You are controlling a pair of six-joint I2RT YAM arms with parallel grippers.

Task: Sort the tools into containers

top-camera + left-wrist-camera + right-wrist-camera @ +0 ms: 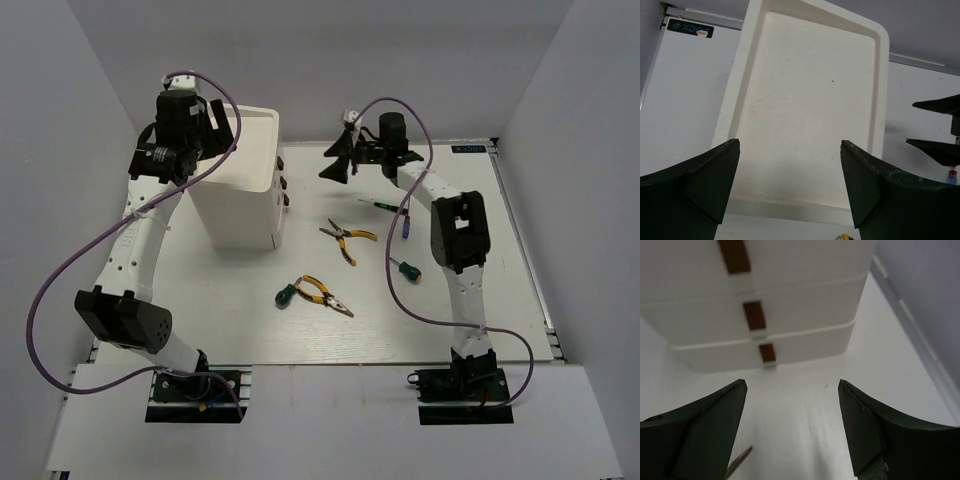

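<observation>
The white unit point(240, 190) stands at the far left of the table point(500, 300). Its three drawers point(805, 320) face right, each with a brown knob point(754, 315), and all look pushed in. What they hold cannot be seen. From the left wrist, the top of the unit point(805, 100) shows as a shallow, rimmed, bare white recess.

The left gripper point(218, 125) hangs above that top with its fingers point(700, 175) spread wide, nothing between them. The right gripper point(338, 160) is out in front of the drawers, aimed at the knobs but apart from them. Its fingers point(705, 425) are also spread and hold nothing.

All the tools lie on the table, right of the unit:
- One pliers point(345, 238) sits near the middle.
- The other pliers point(326, 294) is nearer the arms.
- A green screwdriver point(286, 296) lies just beside the nearer pliers, on their left.
- A second green screwdriver point(406, 269) lies close to the right arm.
- A dark screwdriver point(378, 204) lies farther back, just under the right arm.
- A purple screwdriver point(405, 228) is near the dark one, partly hidden by the cable.
</observation>
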